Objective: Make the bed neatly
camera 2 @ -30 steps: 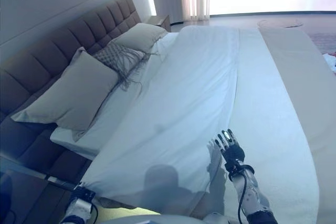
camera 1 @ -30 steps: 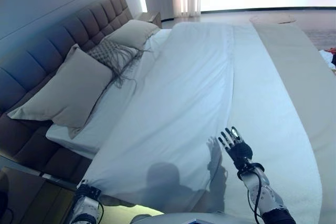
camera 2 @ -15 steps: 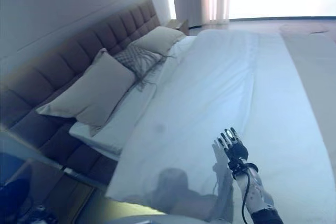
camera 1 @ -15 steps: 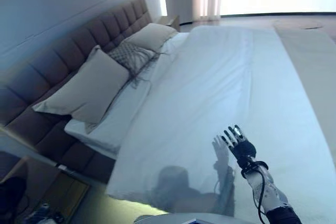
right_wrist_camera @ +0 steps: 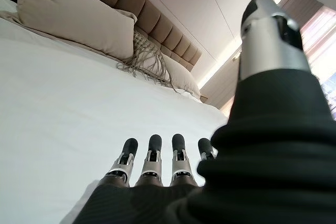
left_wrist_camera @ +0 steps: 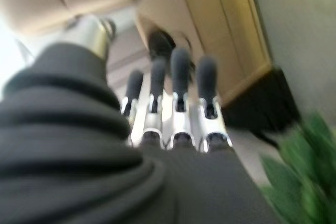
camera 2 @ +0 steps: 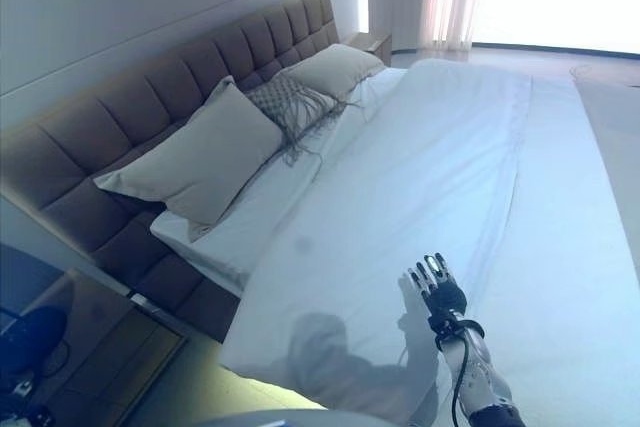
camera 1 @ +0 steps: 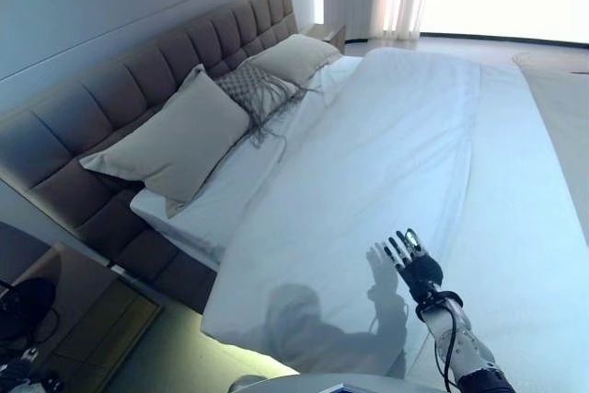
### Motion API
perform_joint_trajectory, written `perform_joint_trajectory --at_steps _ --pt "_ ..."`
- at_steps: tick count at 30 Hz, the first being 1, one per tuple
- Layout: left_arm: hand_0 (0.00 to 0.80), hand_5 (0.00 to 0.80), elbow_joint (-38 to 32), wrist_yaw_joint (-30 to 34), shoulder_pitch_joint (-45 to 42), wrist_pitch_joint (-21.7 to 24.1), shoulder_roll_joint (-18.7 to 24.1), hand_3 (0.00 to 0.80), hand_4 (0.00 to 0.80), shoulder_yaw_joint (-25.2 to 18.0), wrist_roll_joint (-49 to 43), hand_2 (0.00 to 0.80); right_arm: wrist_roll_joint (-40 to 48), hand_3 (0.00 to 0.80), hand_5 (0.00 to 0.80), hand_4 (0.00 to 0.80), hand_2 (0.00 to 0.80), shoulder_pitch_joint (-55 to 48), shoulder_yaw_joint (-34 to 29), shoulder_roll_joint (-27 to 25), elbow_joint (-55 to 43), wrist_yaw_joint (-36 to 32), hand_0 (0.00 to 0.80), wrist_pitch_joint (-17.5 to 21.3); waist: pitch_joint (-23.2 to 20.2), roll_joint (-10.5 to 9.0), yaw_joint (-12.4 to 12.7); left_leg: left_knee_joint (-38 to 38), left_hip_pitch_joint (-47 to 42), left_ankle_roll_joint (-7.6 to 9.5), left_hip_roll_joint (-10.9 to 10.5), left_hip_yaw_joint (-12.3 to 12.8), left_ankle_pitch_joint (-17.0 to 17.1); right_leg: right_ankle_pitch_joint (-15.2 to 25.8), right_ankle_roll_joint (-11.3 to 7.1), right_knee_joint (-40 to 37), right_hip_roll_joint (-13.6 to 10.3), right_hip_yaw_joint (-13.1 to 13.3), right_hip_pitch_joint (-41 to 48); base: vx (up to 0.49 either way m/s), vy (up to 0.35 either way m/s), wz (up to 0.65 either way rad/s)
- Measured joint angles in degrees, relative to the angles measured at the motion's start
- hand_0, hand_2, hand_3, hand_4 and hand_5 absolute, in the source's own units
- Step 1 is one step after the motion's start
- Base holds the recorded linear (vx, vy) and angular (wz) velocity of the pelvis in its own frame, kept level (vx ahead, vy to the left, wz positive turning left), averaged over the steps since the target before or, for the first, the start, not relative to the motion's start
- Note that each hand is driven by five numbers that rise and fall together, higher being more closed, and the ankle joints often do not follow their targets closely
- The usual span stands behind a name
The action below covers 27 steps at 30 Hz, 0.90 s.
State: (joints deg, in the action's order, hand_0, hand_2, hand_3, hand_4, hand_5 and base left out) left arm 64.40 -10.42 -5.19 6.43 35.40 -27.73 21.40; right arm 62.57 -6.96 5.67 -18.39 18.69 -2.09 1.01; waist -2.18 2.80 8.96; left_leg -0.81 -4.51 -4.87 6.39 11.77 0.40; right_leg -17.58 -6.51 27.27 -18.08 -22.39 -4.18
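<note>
- Padded brown headboard [camera 1: 138, 89] backs the bed [camera 1: 175, 218], with three pillows [camera 1: 175, 140] lined against it.
- White duvet [camera 1: 386, 163] covers the mattress, a long crease down its middle.
- Right hand [camera 1: 416, 266] hovers over the duvet's near edge, fingers straight, empty.
- Left hand [left_wrist_camera: 173, 103] hangs off the bed, fingers straight, empty.

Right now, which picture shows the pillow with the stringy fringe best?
The left eye view: the fringed pillow lies whole between two plain pillows, strands trailing over the sheet. The right eye view shows much the same. The right wrist view catches it low and sideways. The left wrist view misses it.
</note>
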Motion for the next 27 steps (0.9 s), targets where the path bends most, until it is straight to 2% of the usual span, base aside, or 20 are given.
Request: perform_joint_trajectory --at_steps 3,6,9,12,14,17,21,27 --pt "0.0 0.0 -10.7 2.6 -0.4 3.5 -4.5 0.0 0.0 1.0 3.7 0.0 -0.1 0.0 0.0 0.0 0.0 0.0 -0.6 0.5 0.0 -0.1 0.0 0.4 1.0 0.06 0.2 0.0 0.1 0.0 0.2 0.0 0.0 0.0 -0.06 -0.1 0.2 0.0 -0.1 -0.05 -0.082 -0.01" --pt "0.0 0.0 -17.0 5.0 -0.6 5.4 -8.3 0.0 0.0 3.6 6.9 0.0 -0.4 0.0 0.0 0.0 0.0 0.0 -0.6 2.3 0.0 -0.6 0.0 0.8 2.0 0.46 0.2 0.0 0.1 -0.01 0.5 0.1 0.0 -0.1 -0.2 -0.2 0.7 0.0 -0.2 -0.034 -0.094 -0.03" --pt "0.0 0.0 -18.4 5.1 -0.4 7.2 -11.2 0.0 0.0 7.1 6.1 0.0 -2.2 0.0 0.0 0.0 0.0 -0.2 -0.8 3.1 0.1 -1.1 0.0 1.1 2.6 0.32 -0.2 -0.1 0.1 -0.01 0.8 0.2 0.0 -0.2 0.04 -0.2 1.0 0.1 -0.3 0.008 -0.062 -0.05" --pt "0.0 0.0 -18.4 1.7 -0.5 8.3 -13.0 0.0 0.0 11.8 -0.7 0.0 -4.0 0.0 0.0 0.0 0.0 -0.3 -0.8 3.6 0.1 -1.0 0.0 1.2 3.1 -0.61 -0.2 -0.4 0.1 -0.01 0.8 0.6 0.0 -0.1 0.37 -0.3 1.2 0.5 -0.5 0.01 -0.036 -0.09" --pt "0.0 0.0 -18.4 -2.2 -0.6 8.7 -13.3 0.0 0.0 15.7 -6.1 0.0 -5.0 0.0 0.0 0.0 0.0 -0.5 -0.8 3.8 0.1 -0.7 0.0 1.2 3.7 -1.4 0.0 -0.6 0.1 -0.01 0.9 0.7 0.0 0.0 0.47 -0.3 1.6 1.5 -1.3 -0.042 -0.037 -0.24" --pt "0.0 0.0 -18.4 -7.4 -0.6 8.7 -13.9 0.0 0.0 18.6 -11.4 0.0 -5.6 0.0 0.0 0.0 0.0 -0.7 -1.4 3.9 0.6 0.8 0.0 1.6 4.5 -2.41 -0.4 -0.9 0.9 -0.01 1.2 0.7 0.0 0.1 0.68 -0.1 1.9 2.2 -2.7 -0.164 -0.077 -0.2" --pt "0.0 0.0 -18.4 -14.4 1.7 8.4 -12.8 0.0 0.0 22.9 -15.7 0.0 -5.2 0.0 0.0 0.0 0.0 0.2 -4.6 3.4 6.3 2.9 0.0 5.2 6.9 -4.22 -1.5 -3.8 5.3 -0.02 2.1 0.6 0.0 0.9 1.92 0.6 2.8 2.9 -6.9 -0.193 -0.114 -0.18" --pt "0.0 0.0 -15.9 -21.4 9.0 7.9 -9.9 0.0 0.0 27.2 -15.4 0.0 -0.8 0.0 0.0 0.0 0.0 1.4 -7.8 3.0 14.7 3.4 0.0 10.8 11.9 -6.47 -3.7 -8.7 13.4 -0.07 4.6 0.4 0.0 2.3 4.27 2.5 4.1 2.9 -14.2 -0.258 -0.108 -0.16"
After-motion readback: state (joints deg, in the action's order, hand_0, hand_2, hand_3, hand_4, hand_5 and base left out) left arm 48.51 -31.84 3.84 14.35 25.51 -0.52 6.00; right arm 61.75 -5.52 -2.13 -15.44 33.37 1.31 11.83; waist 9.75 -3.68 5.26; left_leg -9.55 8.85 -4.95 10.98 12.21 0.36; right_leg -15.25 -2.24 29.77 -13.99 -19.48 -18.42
